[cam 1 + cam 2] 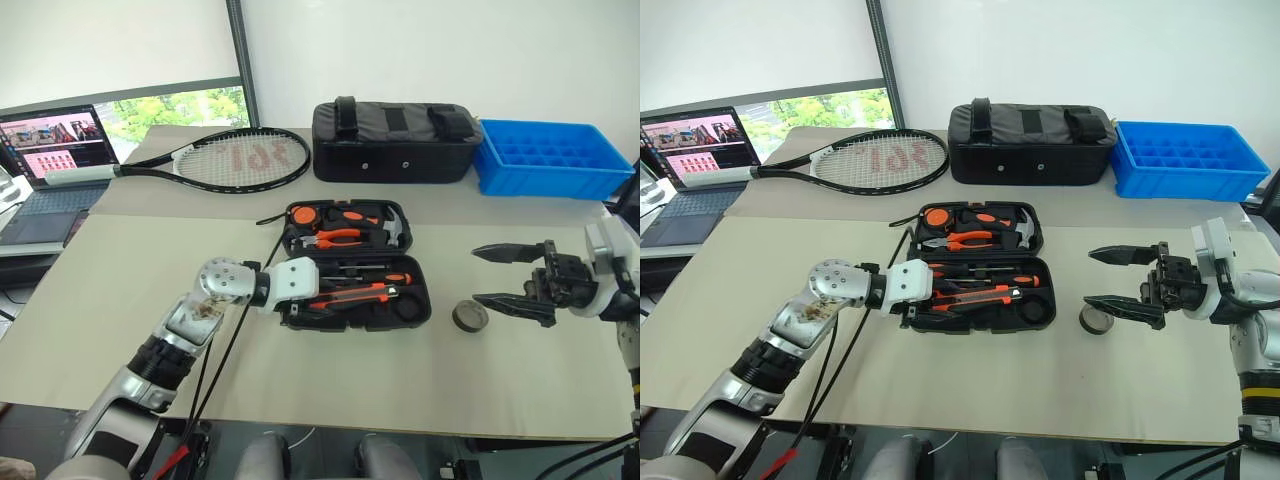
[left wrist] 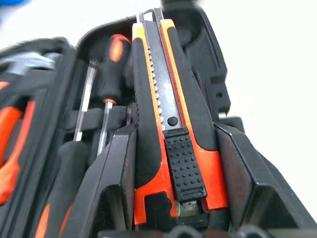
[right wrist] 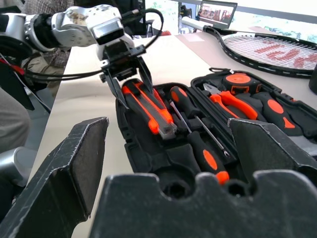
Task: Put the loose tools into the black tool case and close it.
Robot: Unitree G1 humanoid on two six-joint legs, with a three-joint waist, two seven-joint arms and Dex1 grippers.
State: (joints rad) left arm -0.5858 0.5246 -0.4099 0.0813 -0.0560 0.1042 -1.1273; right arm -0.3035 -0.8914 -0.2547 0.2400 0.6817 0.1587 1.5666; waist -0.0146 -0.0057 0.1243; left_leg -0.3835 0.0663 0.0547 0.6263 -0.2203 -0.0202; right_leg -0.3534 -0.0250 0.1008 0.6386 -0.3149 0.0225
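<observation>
The black tool case (image 1: 424,292) lies open in the middle of the table. My left gripper (image 1: 318,298) comes in from the case's left side, shut on one end of the orange-black utility knife (image 2: 168,114). The knife (image 1: 362,292) stretches low over the case's front half; I cannot tell whether it rests in its slot. Two screwdrivers (image 3: 195,126) lie in slots beside it. A small dark tape roll (image 1: 469,316) stands on the table just right of the case. My right gripper (image 1: 477,275) hovers open right beside the roll, pointing at the case.
Pliers (image 1: 340,237), a hammer and a tape measure fill the case's far half. Behind it lie a tennis racket (image 1: 225,160), a black fabric bag (image 1: 395,140) and a blue tray (image 1: 550,160). A laptop (image 1: 50,160) sits at the far left.
</observation>
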